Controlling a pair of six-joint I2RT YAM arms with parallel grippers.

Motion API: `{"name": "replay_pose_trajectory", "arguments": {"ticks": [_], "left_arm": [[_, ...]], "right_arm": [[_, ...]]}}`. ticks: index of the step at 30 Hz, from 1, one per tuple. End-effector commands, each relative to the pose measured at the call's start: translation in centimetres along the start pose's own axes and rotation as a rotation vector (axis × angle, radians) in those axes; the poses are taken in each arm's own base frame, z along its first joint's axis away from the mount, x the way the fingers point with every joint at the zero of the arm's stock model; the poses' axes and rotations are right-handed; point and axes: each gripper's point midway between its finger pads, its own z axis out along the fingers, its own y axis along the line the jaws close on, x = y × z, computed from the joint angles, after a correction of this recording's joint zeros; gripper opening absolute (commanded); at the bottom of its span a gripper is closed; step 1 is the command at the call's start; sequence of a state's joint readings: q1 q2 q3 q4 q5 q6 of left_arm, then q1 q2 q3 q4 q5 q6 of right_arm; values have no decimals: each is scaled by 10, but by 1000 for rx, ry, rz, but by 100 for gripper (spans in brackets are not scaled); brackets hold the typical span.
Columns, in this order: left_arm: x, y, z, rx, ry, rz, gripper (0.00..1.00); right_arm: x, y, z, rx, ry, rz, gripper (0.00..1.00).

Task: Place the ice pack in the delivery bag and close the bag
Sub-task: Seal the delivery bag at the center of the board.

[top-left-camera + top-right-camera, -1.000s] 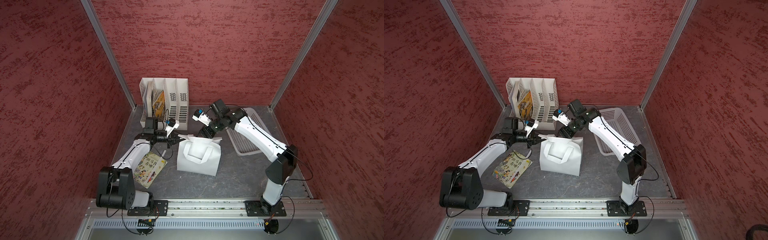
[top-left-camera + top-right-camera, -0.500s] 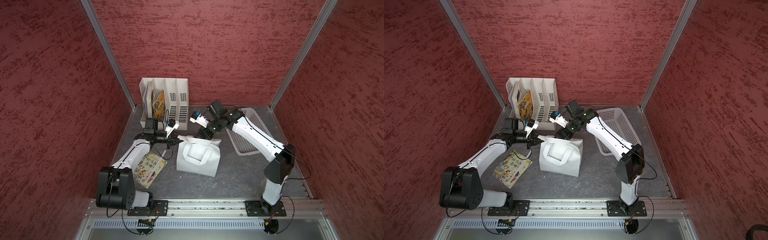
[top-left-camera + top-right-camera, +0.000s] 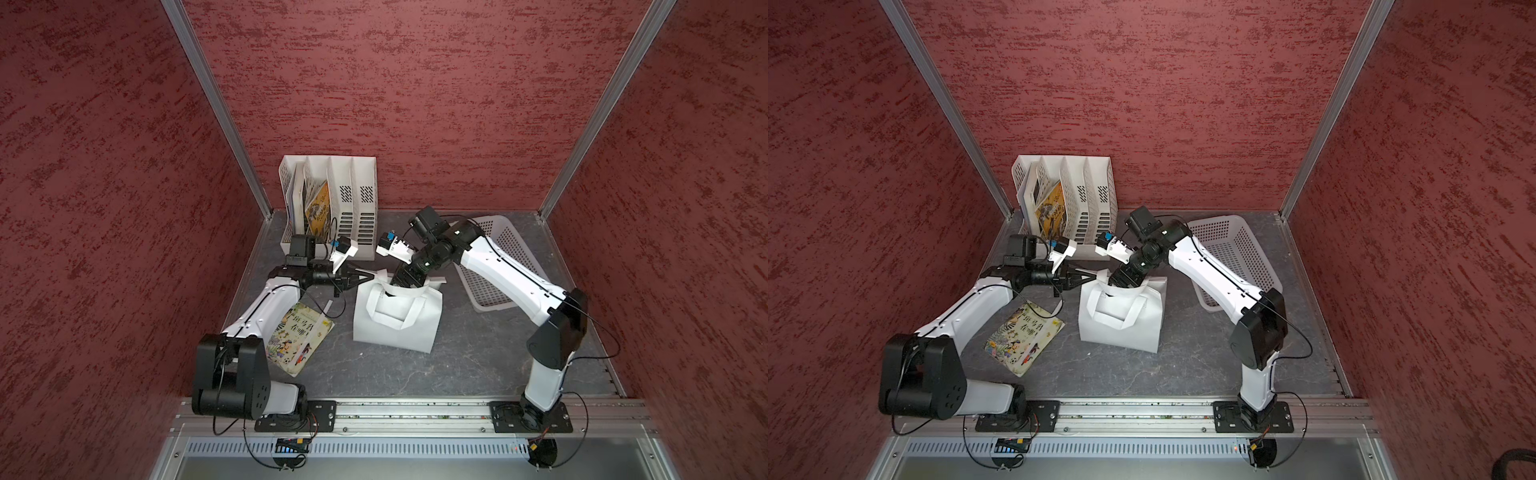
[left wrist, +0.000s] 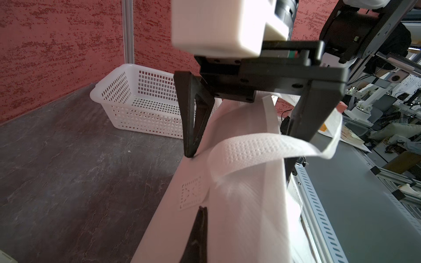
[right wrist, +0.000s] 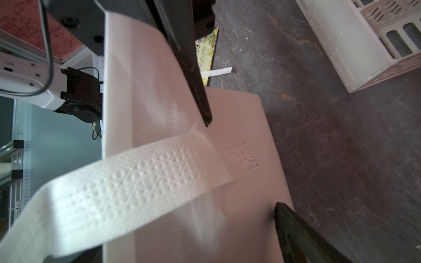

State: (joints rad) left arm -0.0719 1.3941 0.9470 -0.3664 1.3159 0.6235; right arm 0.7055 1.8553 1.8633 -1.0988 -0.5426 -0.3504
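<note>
right gripper (image 3: 402,286): jaws spread wide, tips astride the bag's back wall from its 1 o'clock side. Only bag cloth shows between them.
right fingers (image 4: 193,123): in the left wrist view one stands outside the bag's wall, its tip touching the cloth. The other is partly behind the loop handle (image 4: 250,145).
left gripper (image 3: 371,276): jaws closed together, pinching the rim at the bag's 10 o'clock corner, just beside the stitched patch (image 4: 191,193). That corner peaks toward the gripper.
delivery bag (image 3: 399,328): upright at the middle of the table (image 3: 478,365), mouth upward. A second handle loop lies against its 6 o'clock face.
bag interior: hidden by the right gripper and the handle, so the contents cannot be told.
arms: the left reaches in from 8 o'clock. The right reaches in from 4 o'clock, crossing over the basket.
basket (image 3: 496,306): white and perforated, near the bag at its 2 o'clock.
file rack (image 3: 357,195): at 11 o'clock against the back wall, with books in its left slots.
picture book (image 3: 297,338): flat on the table at the bag's 8 o'clock, one edge under the left arm.
</note>
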Motion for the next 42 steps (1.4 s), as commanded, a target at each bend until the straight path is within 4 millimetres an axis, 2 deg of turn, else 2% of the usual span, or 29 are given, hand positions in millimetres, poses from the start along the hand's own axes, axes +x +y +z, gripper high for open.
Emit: {"name": "replay_pose_trajectory", "arguments": {"ticks": [1,5,8,10,14,18,22,25,28,30,32,34,38,42], "left_arm": [[-11,0,-4,-6,-11,39,0],[-9,-3,-5,-6,-4,39,0],[-8,-4,-5,-10,1,40,0],[-8,-5,-5,-15,4,42,0],[-7,-7,-6,-16,8,45,0],[-7,-8,-6,-17,10,50,0],[-7,-9,-6,-15,10,51,0],[-6,-10,-5,-14,12,51,0],[-5,-11,-5,-15,13,54,0],[-5,-12,-5,-13,14,55,0],[-5,-11,-5,-16,15,56,0],[-5,-12,-5,-16,15,58,0],[-5,-12,-5,-13,16,58,0],[-5,-13,-4,-10,17,59,0]], "right_arm": [[10,-9,8,38,57,7,83],[2,-4,6,15,26,-2,76],[-5,3,4,-26,-2,-4,75],[-12,11,-1,-76,-39,2,78],[-37,21,-29,-159,-191,32,92],[-51,11,-57,-149,-283,89,94],[-44,-8,-56,-63,-249,118,89],[-43,-15,-56,-61,-258,137,83],[-52,-5,-63,-127,-307,131,84],[-56,13,-68,-226,-331,108,91],[-51,18,-68,-259,-310,102,93],[-40,8,-62,-216,-270,107,95],[-30,-23,-65,-154,-285,187,91],[-33,-29,-66,-167,-307,216,91]]}}
